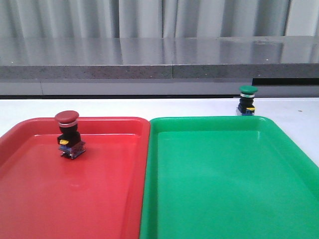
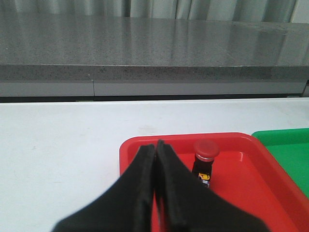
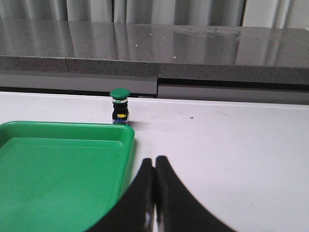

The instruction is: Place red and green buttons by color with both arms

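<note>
— Between both sets of fingers, anything?
— Nothing; I see left gripper [image 2: 155,147] and right gripper [image 3: 154,163] pressed closed, empty.
— Buttons?
— Red button [image 1: 68,133] stands in the red tray, near the middle of its far side: done. Green button [image 1: 246,100] sits on the table, just beyond the green tray's [image 1: 269,199] far edge: left.

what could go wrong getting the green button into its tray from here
1. The green button stands on the white table close behind the green tray's far rim, so a low approach might clip the rim or nudge the tray.
2. The right pincer is shut; if it doesn't open before reaching, it would likely knock the tall, narrow button over.
3. The red button already stands in the red tray; the shut left pincer points near it and could topple it.
</note>
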You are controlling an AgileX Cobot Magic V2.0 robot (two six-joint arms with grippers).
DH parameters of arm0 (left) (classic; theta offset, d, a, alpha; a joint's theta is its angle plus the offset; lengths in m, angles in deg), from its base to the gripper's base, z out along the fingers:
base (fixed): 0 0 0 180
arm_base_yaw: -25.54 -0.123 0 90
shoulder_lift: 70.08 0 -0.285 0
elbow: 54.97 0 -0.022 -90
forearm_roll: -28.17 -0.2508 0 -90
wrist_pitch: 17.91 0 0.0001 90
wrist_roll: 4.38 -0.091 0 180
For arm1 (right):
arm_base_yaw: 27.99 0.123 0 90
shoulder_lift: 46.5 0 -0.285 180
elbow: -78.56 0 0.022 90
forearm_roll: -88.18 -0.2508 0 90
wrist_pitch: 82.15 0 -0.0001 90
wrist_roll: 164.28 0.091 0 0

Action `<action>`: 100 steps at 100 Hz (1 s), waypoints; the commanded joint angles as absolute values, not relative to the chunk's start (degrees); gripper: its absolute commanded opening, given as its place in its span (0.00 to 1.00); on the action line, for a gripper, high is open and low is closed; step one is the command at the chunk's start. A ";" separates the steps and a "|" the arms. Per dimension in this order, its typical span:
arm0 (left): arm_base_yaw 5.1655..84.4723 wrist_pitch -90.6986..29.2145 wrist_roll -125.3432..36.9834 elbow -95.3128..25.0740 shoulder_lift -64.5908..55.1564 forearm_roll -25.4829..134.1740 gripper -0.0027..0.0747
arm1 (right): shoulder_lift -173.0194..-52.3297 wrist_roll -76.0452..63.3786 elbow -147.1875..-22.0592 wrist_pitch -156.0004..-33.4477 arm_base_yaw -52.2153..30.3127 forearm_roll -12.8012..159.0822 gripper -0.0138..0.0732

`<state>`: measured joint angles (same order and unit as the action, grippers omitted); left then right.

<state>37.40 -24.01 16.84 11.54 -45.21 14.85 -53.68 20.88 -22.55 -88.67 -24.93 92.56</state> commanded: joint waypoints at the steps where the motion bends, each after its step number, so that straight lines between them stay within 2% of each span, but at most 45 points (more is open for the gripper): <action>1: 37.34 -19.30 16.22 10.04 -44.85 14.43 0.01 | -52.51 20.54 -23.47 -83.98 -25.24 92.57 0.08; 20: 35.82 -18.98 3.10 10.89 -46.59 22.90 0.01 | -52.51 20.54 -23.47 -83.98 -25.24 92.57 0.08; 60: 24.41 -18.89 2.99 19.27 -60.88 24.09 0.01 | -52.51 20.54 -23.47 -83.98 -25.24 92.57 0.08; 73: 23.08 -17.55 2.99 22.41 -64.63 24.09 0.01 | -52.51 20.54 -23.47 -83.98 -25.24 92.57 0.08; 100: 22.99 -15.53 2.99 23.78 -64.41 23.86 0.01 | -52.51 20.54 -23.47 -84.01 -25.24 92.57 0.08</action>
<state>23.03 -20.54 3.24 22.31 -62.62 23.55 -53.68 20.88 -22.55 -88.67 -24.93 92.56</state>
